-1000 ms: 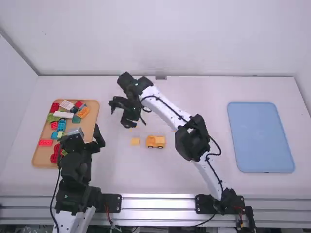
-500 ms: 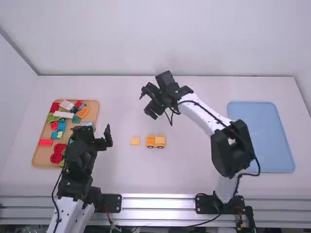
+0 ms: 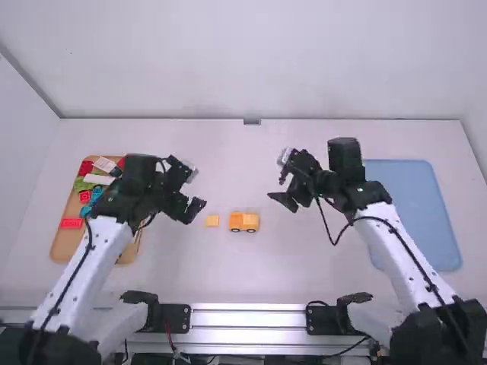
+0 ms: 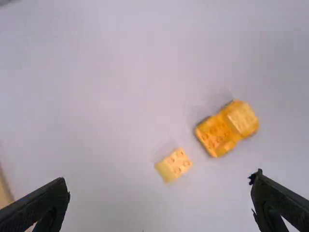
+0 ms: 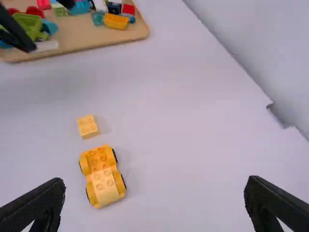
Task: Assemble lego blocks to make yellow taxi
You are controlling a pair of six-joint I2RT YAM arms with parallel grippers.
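Observation:
Left gripper (image 3: 193, 210) is open above the table, just left of the small yellow block (image 3: 212, 220). Right gripper (image 3: 283, 201) hangs open to the right of the wheeled orange-yellow car (image 3: 244, 221). Block and car lie side by side, apart. In the left wrist view, the block (image 4: 174, 165) and car (image 4: 227, 128) lie beyond the spread left gripper (image 4: 161, 193). From the right wrist, the car (image 5: 103, 176) has a paler block on one end, the loose block (image 5: 88, 126) lies near its other end, and the right gripper (image 5: 155, 195) holds nothing.
A wooden tray (image 3: 61, 245) of mixed coloured blocks stands at the left, partly under the left arm. A blue tray (image 3: 411, 213) lies at the right, partly behind the right arm. The back wall (image 3: 304, 84) borders the table.
The left arm has swung from the wooden tray toward the loose block. The right gripper has moved rightward from the table's back middle. Car and block have stayed put.

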